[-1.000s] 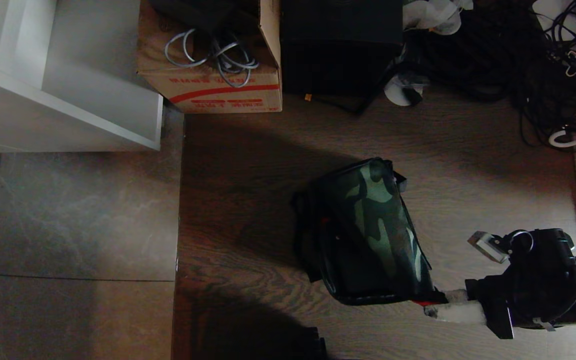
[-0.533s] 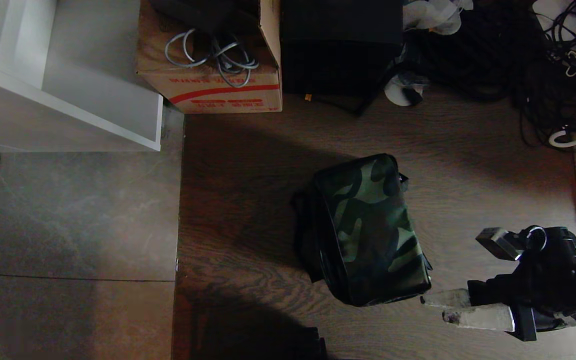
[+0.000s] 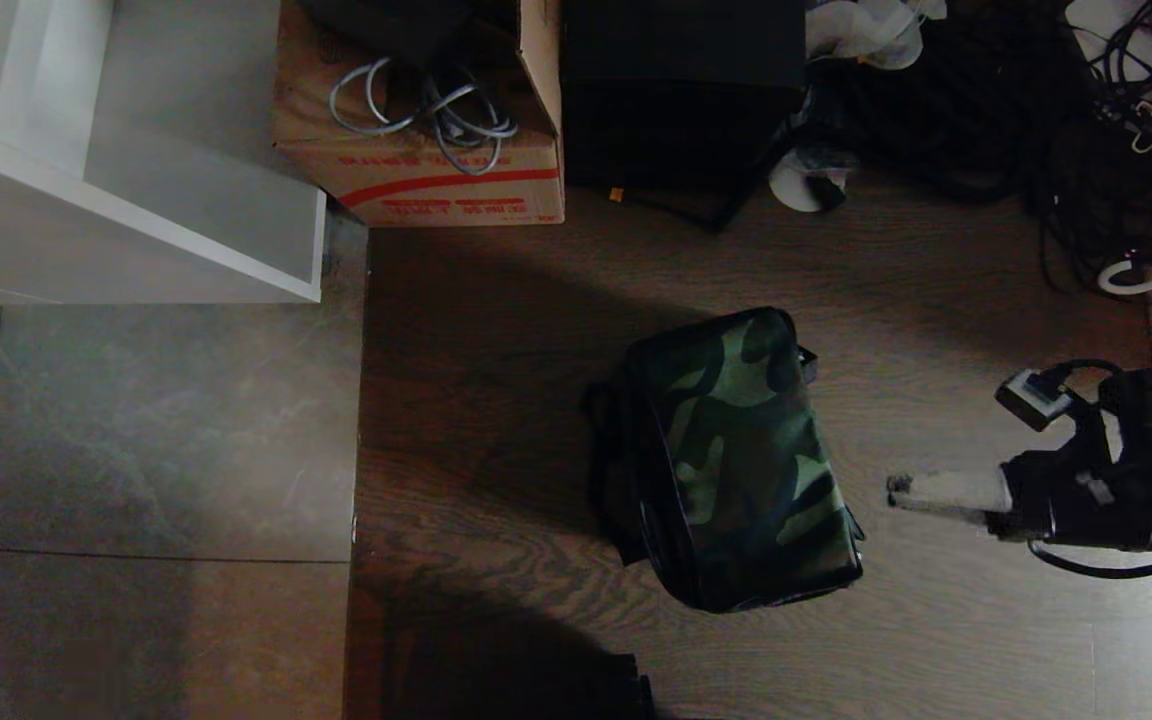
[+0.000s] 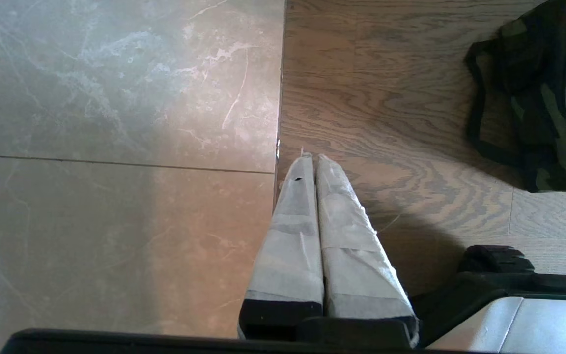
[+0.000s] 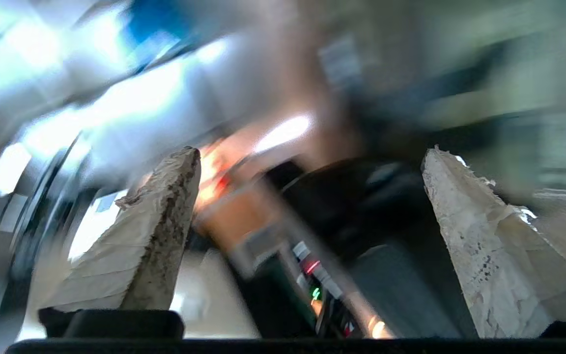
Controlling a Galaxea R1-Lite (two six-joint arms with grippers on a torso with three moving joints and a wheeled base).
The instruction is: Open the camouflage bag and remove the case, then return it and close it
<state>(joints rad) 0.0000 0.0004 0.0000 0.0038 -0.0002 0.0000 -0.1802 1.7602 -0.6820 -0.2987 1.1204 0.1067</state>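
Taped right tool level beside closed camouflage bag, fingers apart, seemingly empty, left tool together.

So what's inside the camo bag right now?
You can't see in. The camo bag sits on the wooden floor with its green patterned flap down over the top, so whatever it holds is covered.

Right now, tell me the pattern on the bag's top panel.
Green-and-dark camouflage on the camouflage bag; the head view shows it best.
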